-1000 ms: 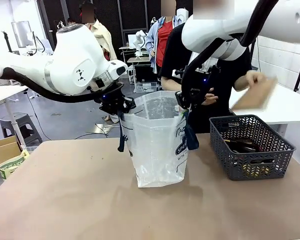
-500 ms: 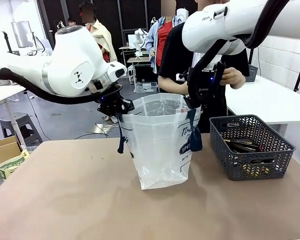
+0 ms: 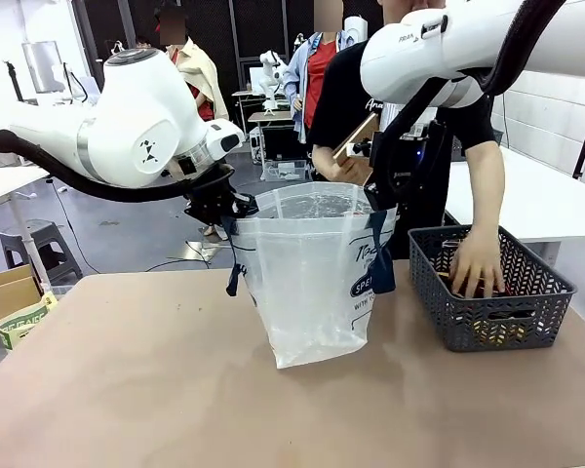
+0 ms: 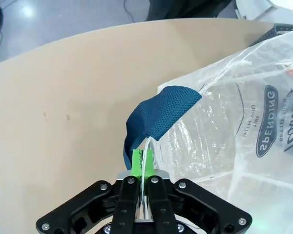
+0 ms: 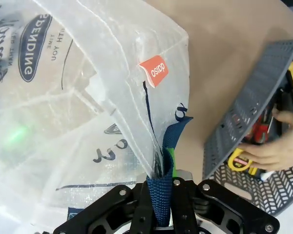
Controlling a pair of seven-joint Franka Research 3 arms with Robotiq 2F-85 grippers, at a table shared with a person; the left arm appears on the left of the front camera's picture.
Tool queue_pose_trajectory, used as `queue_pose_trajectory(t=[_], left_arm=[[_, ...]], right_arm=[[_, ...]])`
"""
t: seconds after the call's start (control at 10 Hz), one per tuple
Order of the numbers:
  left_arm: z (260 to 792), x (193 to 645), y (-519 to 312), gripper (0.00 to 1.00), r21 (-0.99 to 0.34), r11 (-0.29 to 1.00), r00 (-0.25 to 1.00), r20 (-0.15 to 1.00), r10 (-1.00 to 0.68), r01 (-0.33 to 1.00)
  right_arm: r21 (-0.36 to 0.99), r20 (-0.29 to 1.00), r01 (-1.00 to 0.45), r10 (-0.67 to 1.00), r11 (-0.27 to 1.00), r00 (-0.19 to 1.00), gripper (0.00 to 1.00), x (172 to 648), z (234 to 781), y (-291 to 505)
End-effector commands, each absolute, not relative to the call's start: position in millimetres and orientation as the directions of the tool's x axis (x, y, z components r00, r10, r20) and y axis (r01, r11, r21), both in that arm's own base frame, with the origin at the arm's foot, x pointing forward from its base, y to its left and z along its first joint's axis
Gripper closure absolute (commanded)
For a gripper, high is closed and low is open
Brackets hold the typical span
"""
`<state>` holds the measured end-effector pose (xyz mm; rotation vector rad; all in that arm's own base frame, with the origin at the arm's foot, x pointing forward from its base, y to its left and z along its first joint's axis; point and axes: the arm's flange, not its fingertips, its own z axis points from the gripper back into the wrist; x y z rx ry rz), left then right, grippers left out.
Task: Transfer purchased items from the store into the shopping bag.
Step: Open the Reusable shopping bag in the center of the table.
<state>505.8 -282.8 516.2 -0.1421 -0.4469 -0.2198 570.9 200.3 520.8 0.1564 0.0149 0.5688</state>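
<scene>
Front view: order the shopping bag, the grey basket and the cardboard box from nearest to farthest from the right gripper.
1. The shopping bag: held by the right gripper.
2. The grey basket: on the table, robot's right side.
3. The cardboard box: past the table's left edge.

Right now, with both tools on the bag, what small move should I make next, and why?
Probably none: hold position. The left tool is shut on the shopping bag at its rim, the right tool on its navy strap, so the mouth stands open. A person's hand holds a flat brown piece near the mouth, and the other hand is in the basket.
</scene>
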Motion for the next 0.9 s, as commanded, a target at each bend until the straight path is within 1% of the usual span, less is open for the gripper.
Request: queue_pose_trajectory(t=[0.0,0.3,0.5,0.7,0.8], left_arm=[[514,508,-278,1.00,-0.037,0.962,0.861,0.456,-0.226,0.272],[516,508,-278,1.00,-0.012,0.930,0.834,0.447,-0.323,0.367],[516,509,-274,1.00,-0.044,0.900,0.824,0.422,-0.378,0.435],[518,510,-269,1.00,-0.058,0.896,0.827,0.417,-0.378,0.439],[519,510,-268,1.00,-0.066,0.879,0.813,0.419,-0.405,0.472]], right_arm=[[0.110,0.066,-0.584,0.581,0.804,0.811,1.00,573,514,196],[0.087,0.095,-0.622,0.615,0.778,0.783,1.00,574,510,195],[0.067,0.105,-0.657,0.649,0.751,0.753,1.00,570,509,195],[0.063,0.110,-0.661,0.653,0.748,0.749,1.00,568,509,195],[0.059,0.113,-0.666,0.658,0.743,0.744,1.00,567,510,194]])
